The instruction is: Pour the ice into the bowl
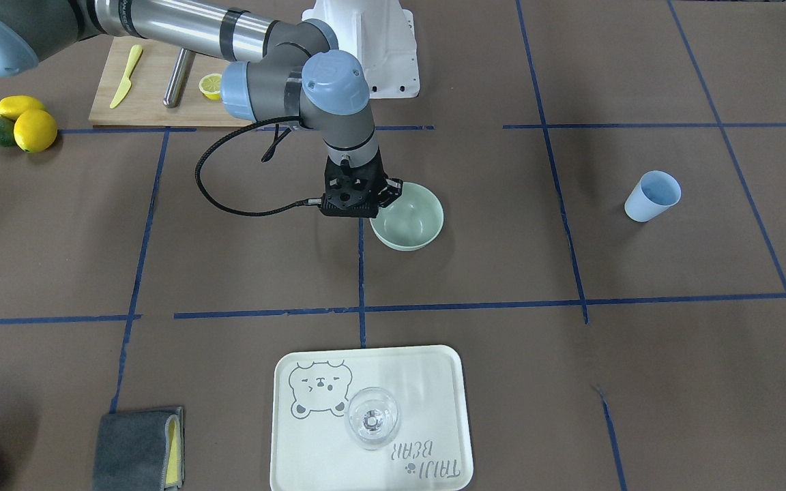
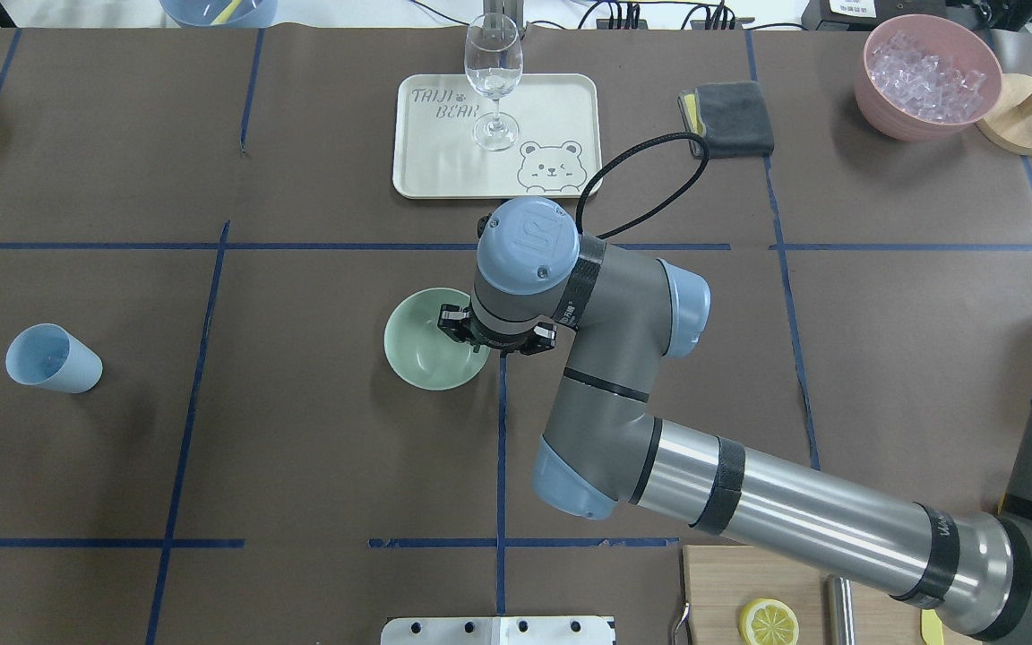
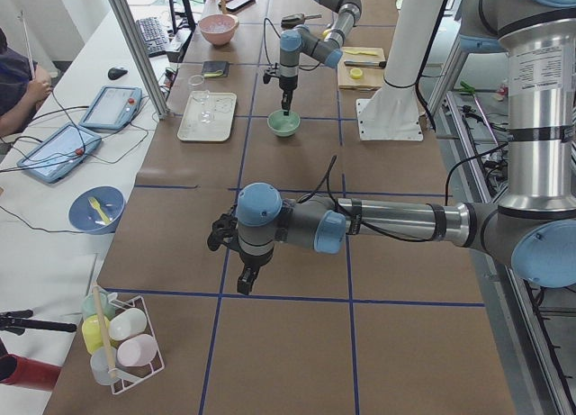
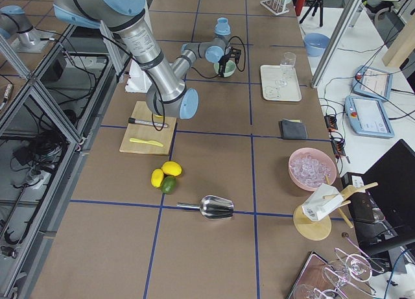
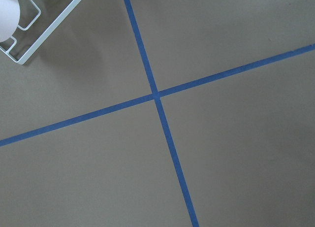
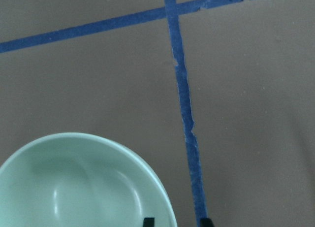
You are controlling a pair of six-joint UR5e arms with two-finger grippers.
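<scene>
right claw (image 6: 177, 221) parted astride bowl (image 6: 88, 187) rim, holding nothing | left claw (image 3: 244, 282): can't tell | risk: rim pinch slips (glossy), bowl tips

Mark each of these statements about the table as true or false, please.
1. The pale mint-green round bowl holds ice. False: it is empty.
2. The little clear ice cubes lie in the pink round bowl. True.
3. The clear wine glass stands on the cream rectangular tray. True.
4. The right gripper is over the tray. False: it is at the mint-green bowl's rim.
</scene>
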